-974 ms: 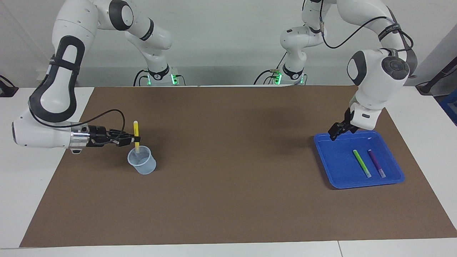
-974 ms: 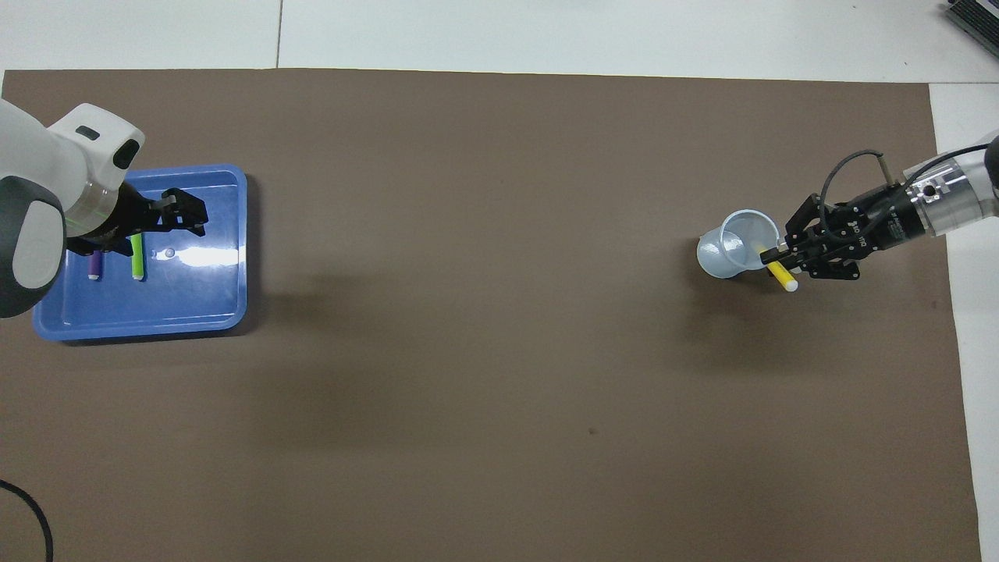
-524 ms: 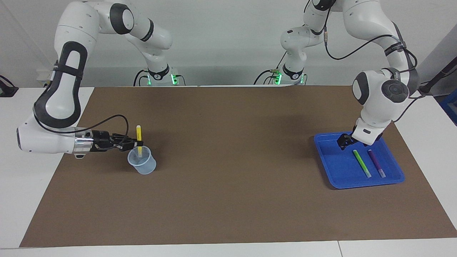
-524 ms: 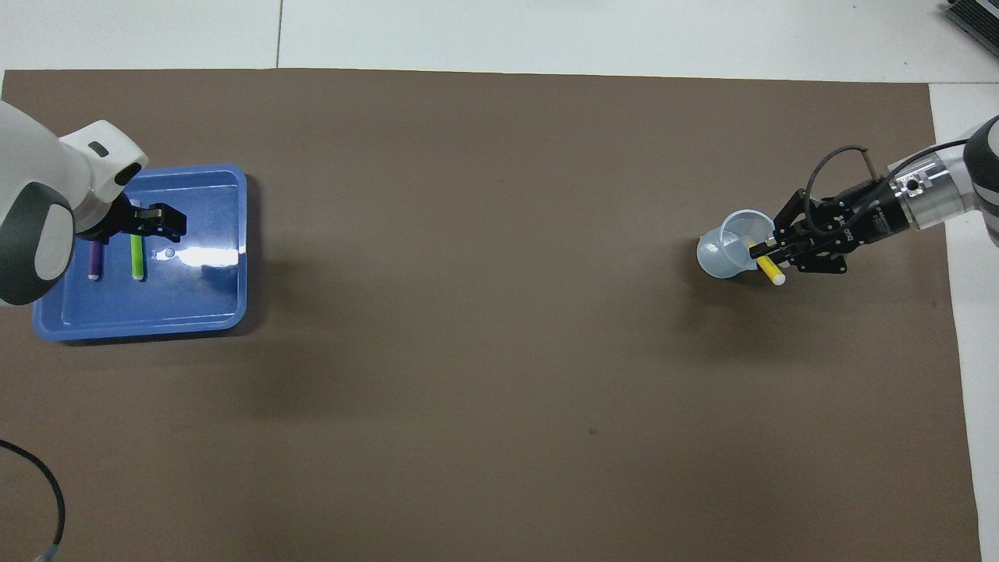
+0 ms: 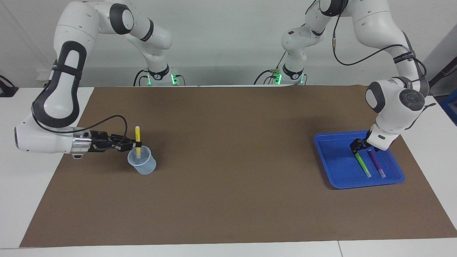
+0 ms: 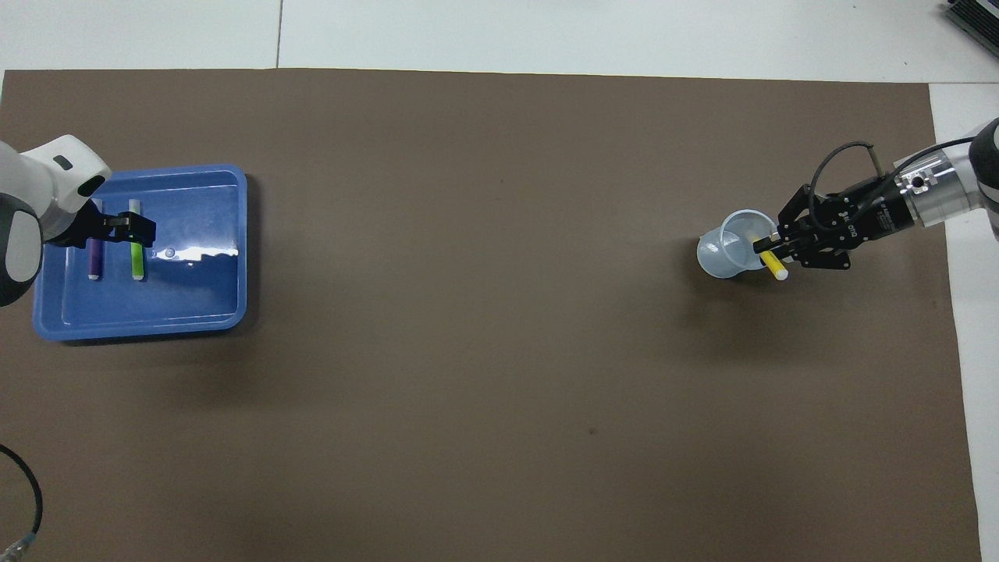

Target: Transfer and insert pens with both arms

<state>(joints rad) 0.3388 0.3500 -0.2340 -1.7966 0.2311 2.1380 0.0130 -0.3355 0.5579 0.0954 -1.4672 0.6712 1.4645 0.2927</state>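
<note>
The right end effector [image 5: 136,144] reached in sideways at the right arm's end of the surface [image 5: 228,200], clenched on the yellow pen [image 5: 137,137]. That pen stood almost upright, its lower end down inside the clear plastic cup [image 5: 142,161] and its upper end rising above the fingers. The cup stood on the brown mat [image 5: 228,150], just beside the fingers.

Toward the left arm's end sat the blue tray [image 5: 330,157]. In it the green pen [image 5: 362,165] and the purple pen [image 5: 376,163] lay side by side, apart from each other. The left end effector [image 5: 358,146] hung low over the tray, above the green pen's middle, its fingers spread wide and grasping nothing; whether they touched the pen could not be told.
</note>
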